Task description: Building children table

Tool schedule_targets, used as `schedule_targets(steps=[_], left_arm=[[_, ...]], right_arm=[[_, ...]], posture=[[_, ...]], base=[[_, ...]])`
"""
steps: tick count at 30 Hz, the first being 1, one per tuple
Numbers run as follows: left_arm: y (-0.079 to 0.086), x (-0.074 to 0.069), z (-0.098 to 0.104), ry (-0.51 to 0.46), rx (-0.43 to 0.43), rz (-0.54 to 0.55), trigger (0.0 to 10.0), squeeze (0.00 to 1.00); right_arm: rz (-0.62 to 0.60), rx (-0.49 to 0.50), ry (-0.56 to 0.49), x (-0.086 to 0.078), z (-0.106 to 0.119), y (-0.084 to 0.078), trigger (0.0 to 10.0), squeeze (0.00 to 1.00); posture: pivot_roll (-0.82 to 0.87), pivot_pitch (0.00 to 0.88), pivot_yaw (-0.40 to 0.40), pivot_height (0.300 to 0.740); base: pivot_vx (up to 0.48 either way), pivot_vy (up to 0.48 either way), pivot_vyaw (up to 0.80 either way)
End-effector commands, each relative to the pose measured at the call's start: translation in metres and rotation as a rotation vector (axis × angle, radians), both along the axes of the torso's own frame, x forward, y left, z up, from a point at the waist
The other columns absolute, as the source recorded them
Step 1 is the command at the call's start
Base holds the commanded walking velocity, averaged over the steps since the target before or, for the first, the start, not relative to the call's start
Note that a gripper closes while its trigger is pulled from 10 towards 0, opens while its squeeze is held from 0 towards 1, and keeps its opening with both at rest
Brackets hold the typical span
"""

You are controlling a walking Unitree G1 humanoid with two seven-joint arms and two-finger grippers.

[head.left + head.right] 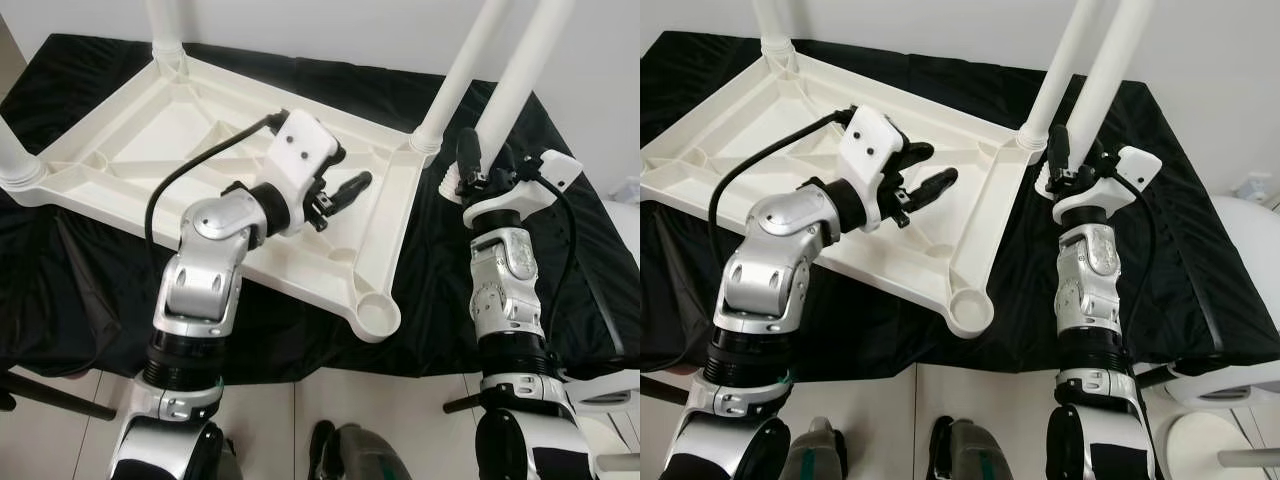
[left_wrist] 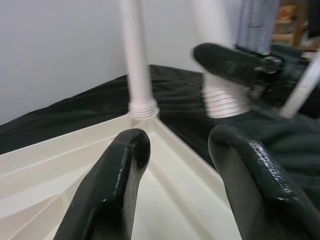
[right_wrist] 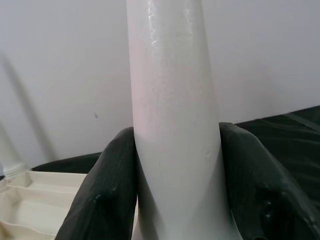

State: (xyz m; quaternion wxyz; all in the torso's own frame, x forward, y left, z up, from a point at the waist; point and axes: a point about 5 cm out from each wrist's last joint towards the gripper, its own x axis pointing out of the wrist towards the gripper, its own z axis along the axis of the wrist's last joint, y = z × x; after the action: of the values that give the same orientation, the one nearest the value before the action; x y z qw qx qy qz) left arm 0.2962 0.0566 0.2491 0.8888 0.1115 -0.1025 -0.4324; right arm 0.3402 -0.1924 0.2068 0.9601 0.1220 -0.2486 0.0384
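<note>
A: What sits closest in the head views?

B: The robot's own body and feet at the bottom edge, on a pale floor (image 1: 300,420). Above that, the two silver arms rise to a surface draped in a black cloth (image 1: 90,300).

A: And the table?

B: The white plastic tabletop (image 1: 330,255) lies upside down on the cloth, its ribbed underside facing up. The near corner holds an empty round socket (image 1: 375,315), close to the cloth's front edge. White legs stand in the other corners: one at the far right corner (image 1: 462,70), one at the far left (image 1: 165,25), one at the left corner (image 1: 15,160).

A: Where is the left gripper (image 1: 348,192)?

B: Over the middle of the underside, pointing toward the far right corner. Its fingers (image 2: 112,190) are spread well apart with nothing between them; they don't touch the plastic.

A: The right one?

B: The right gripper (image 1: 1072,158) is up beside the tabletop's right edge, closed around a loose leg (image 1: 1110,70). In its wrist view the two black fingers press both sides of the white tube (image 3: 172,120).

A: How does that leg stand?

B: Nearly upright, leaning a little, just beside the leg already fixed at the far right corner. Its threaded end (image 1: 450,185) hangs over the black cloth, outside the tabletop and well apart from the empty socket.
</note>
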Motion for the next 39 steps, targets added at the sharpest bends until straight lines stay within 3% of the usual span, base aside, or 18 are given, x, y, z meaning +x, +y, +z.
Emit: schedule_targets(steps=[1, 4, 6, 13, 14, 19, 21, 27, 29, 35, 36, 37, 38, 39], left_arm=[[-0.004, -0.004, 0.004, -0.016, -0.047, 0.026, 10.0, 0.00], [-0.011, -0.012, 0.008, -0.038, -0.064, -0.049, 10.0, 0.00], [-0.013, -0.013, 0.008, -0.030, -0.074, -0.069, 10.0, 0.00], [-0.016, -0.005, 0.004, 0.056, -0.128, -0.097, 10.0, 0.00], [-0.016, -0.004, 0.004, 0.062, -0.131, -0.095, 10.0, 1.00], [-0.016, 0.000, 0.009, 0.101, -0.191, -0.112, 10.0, 1.00], [-0.014, 0.009, 0.012, 0.170, -0.244, -0.103, 10.0, 1.00], [-0.010, 0.018, 0.020, 0.225, -0.308, -0.109, 10.0, 1.00], [-0.003, 0.027, 0.028, 0.267, -0.355, -0.111, 10.0, 1.00], [0.004, 0.037, 0.033, 0.308, -0.372, -0.101, 10.0, 1.00], [0.008, 0.040, 0.036, 0.341, -0.407, -0.110, 10.0, 0.81], [0.008, 0.040, 0.036, 0.341, -0.407, -0.110, 10.0, 0.81], [0.008, 0.041, 0.038, 0.355, -0.424, -0.123, 10.0, 0.23], [0.008, 0.041, 0.038, 0.355, -0.424, -0.123, 10.0, 0.23]], right_arm=[[0.030, -0.016, -0.057, -0.004, 0.007, 0.002, 10.0, 0.00], [0.186, -0.069, -0.069, -0.003, 0.006, 0.020, 10.0, 0.00], [0.223, -0.070, -0.062, -0.002, 0.005, 0.023, 10.0, 0.00], [0.356, -0.122, -0.052, -0.001, 0.003, 0.035, 10.0, 0.00], [0.367, -0.128, -0.052, 0.000, 0.003, 0.035, 10.0, 0.00], [0.394, -0.159, -0.047, -0.002, -0.001, 0.036, 10.0, 0.00], [0.434, -0.194, -0.046, -0.004, -0.004, 0.039, 10.0, 0.00], [0.473, -0.227, -0.042, -0.006, -0.008, 0.042, 10.0, 0.00], [0.496, -0.247, -0.044, -0.007, -0.010, 0.043, 10.0, 0.00], [0.511, -0.261, -0.047, -0.007, -0.009, 0.043, 10.0, 0.00], [0.525, -0.273, -0.047, -0.008, -0.009, 0.042, 10.0, 0.00], [0.525, -0.273, -0.047, -0.008, -0.009, 0.042, 10.0, 0.00], [0.533, -0.278, -0.045, -0.008, -0.010, 0.043, 10.0, 0.00], [0.533, -0.278, -0.045, -0.008, -0.010, 0.043, 10.0, 0.00]], posture=[[0.08, 0.045, -0.104, 0.740], [0.08, 0.037, -0.122, 0.740], [0.09, 0.030, -0.131, 0.740], [0.09, 0.021, -0.148, 0.740], [0.09, 0.021, -0.148, 0.740], [0.09, 0.023, -0.145, 0.740], [0.08, 0.019, -0.135, 0.740], [0.08, 0.016, -0.123, 0.740], [0.08, 0.008, -0.115, 0.740], [0.08, 0.001, -0.110, 0.740], [0.08, 0.000, -0.106, 0.740], [0.08, 0.000, -0.106, 0.740], [0.07, 0.000, -0.104, 0.740], [0.07, 0.000, -0.104, 0.740]], base=[[0.000, 0.000, 0.00], [0.000, 0.000, 0.00], [0.000, 0.000, 0.00], [0.000, 0.000, 0.00], [0.000, 0.000, 0.00], [0.000, 0.000, 0.00], [0.000, 0.000, 0.00], [0.000, 0.000, 0.00], [0.000, 0.000, 0.00], [0.000, 0.000, 0.00], [0.000, 0.000, 0.00], [0.000, 0.000, 0.00], [0.000, 0.000, 0.00], [0.000, 0.000, 0.00]])
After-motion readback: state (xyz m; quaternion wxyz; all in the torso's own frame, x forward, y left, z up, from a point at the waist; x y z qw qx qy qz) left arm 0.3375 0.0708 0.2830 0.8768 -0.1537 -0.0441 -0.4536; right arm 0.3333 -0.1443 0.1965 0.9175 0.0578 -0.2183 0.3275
